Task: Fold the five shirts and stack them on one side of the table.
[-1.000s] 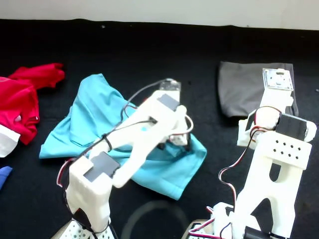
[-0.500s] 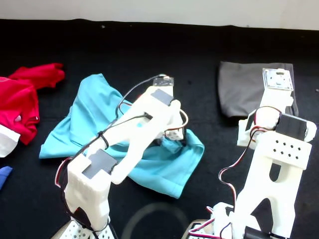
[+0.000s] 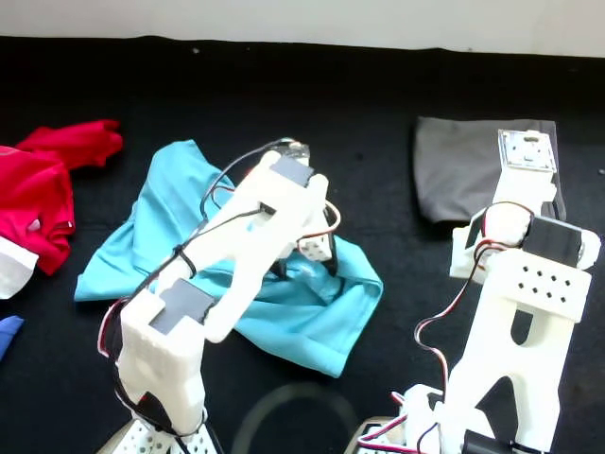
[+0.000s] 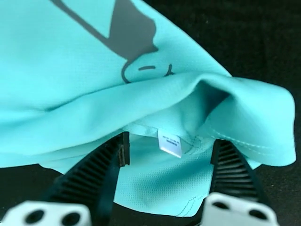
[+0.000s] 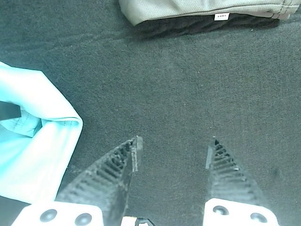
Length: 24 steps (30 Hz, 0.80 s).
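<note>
A teal shirt (image 3: 170,218) lies crumpled at the middle of the black table. My left gripper (image 3: 307,265) is down at its right part. In the left wrist view my left gripper (image 4: 169,155) is open, and a raised fold of the teal shirt (image 4: 141,99), with its small white label (image 4: 169,142), lies between the fingers. A folded grey shirt (image 3: 458,175) rests at the back right. My right gripper (image 5: 171,153) hangs open over bare table between the grey shirt (image 5: 202,9) and the teal shirt's edge (image 5: 33,141), holding nothing.
A red shirt (image 3: 43,189) is heaped at the left edge, with a white cloth (image 3: 11,265) and a blue cloth (image 3: 5,331) below it. The right arm (image 3: 520,246) stands tall at the front right. Bare black table lies along the back.
My left arm has swung back and to the left, and the teal shirt's right edge has bunched and shifted left with it. The right arm has kept still.
</note>
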Motion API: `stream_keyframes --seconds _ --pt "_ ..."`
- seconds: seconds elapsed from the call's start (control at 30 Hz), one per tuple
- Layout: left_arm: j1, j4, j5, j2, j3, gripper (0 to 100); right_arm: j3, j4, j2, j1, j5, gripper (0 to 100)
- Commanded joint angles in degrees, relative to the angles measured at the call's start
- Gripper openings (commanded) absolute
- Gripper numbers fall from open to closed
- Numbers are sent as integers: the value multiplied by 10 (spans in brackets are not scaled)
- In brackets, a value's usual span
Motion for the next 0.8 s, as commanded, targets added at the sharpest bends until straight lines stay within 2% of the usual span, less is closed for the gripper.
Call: stream_keyframes --seconds 0.0,0.17,0.57,0.67,0.77 --pt "-7 4 2 -2 -6 284 -23 0 -21 7 7 220" --pt "-9 61 1 -37 -43 284 -23 0 -21 7 7 220" --pt "-20 98 1 -52 -54 284 -23 0 -21 7 7 220" --pt "-24 95 4 -51 -36 284 -23 0 -21 7 7 220" --pt "-27 48 4 -51 2 284 -23 0 -21 7 7 220"
